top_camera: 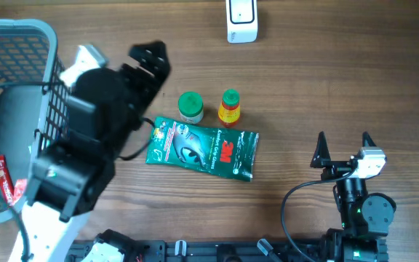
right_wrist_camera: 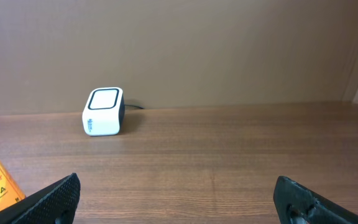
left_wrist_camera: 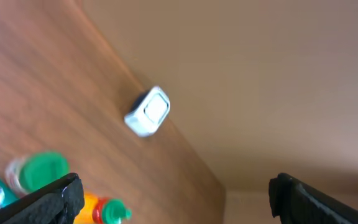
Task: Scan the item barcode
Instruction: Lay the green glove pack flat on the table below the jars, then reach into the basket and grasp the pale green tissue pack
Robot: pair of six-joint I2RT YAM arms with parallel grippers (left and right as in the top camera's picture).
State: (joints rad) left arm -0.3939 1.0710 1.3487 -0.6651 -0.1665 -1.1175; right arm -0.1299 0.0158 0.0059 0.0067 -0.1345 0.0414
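Overhead: flat green pouch (top_camera: pixel 202 149), likely light, floppy; pinch an edge. Empty, jaws apart: left end effector (top_camera: pixel 150 67), right end effector (top_camera: pixel 343 143).

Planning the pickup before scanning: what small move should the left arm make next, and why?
Probably lower the open left gripper toward the green-lidded jar, the item that looks nearest it. Nothing is held yet, and the white scanner stands well beyond the items.

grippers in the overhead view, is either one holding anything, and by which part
Nothing is held. The left gripper and the right gripper both stand open and empty; the green pouch lies on the table, between no fingers.
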